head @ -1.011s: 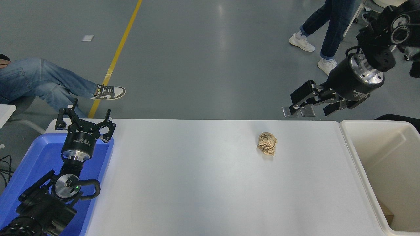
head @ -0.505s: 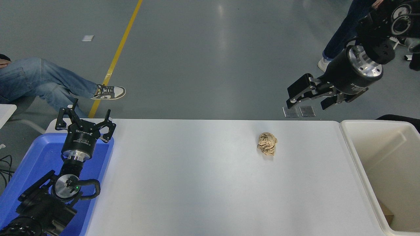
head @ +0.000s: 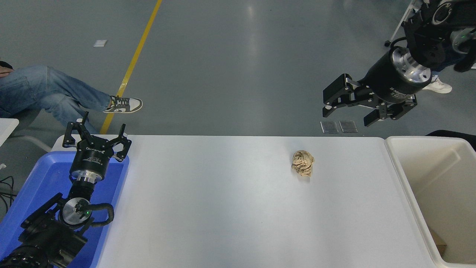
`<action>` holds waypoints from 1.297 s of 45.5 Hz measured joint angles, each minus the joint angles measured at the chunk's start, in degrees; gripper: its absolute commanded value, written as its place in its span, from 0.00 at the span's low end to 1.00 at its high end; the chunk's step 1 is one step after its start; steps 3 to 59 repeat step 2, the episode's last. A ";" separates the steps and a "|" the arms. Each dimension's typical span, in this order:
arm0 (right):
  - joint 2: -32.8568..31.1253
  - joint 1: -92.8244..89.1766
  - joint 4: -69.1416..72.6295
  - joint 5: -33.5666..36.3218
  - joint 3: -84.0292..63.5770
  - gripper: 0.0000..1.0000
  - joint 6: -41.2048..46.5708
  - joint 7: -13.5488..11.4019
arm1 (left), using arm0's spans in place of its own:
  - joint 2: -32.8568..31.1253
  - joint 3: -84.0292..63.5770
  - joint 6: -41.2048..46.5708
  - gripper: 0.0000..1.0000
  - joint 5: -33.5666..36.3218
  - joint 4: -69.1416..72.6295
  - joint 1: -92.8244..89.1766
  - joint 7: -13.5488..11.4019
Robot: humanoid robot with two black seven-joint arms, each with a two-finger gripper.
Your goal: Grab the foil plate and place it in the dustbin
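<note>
The foil plate is out of view. The cream-white dustbin (head: 394, 158) stands at the table's right end, with its deep beige inside showing. My right gripper (head: 346, 111) is open and empty. It hangs high in the air past the table's far edge, up and to the left of the dustbin. My left gripper (head: 96, 134) is open and empty, parked over the blue tray at the lower left.
A small crumpled brown paper ball (head: 302, 163) lies on the white table (head: 223, 208), right of its middle. A blue plastic tray (head: 48, 175) sits at the left end. A seated person's legs (head: 48, 91) are at the far left. Another person's shoe (head: 440, 86) is at the upper right.
My right gripper has risen and swung a little away from the table, staying open. The standing person at the upper right has walked off to the right. The left arm has not moved.
</note>
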 measured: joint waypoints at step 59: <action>-0.08 -0.17 -0.04 0.72 -0.30 1.00 0.00 -0.05 | 0.00 0.00 0.00 1.00 0.00 0.00 0.02 0.00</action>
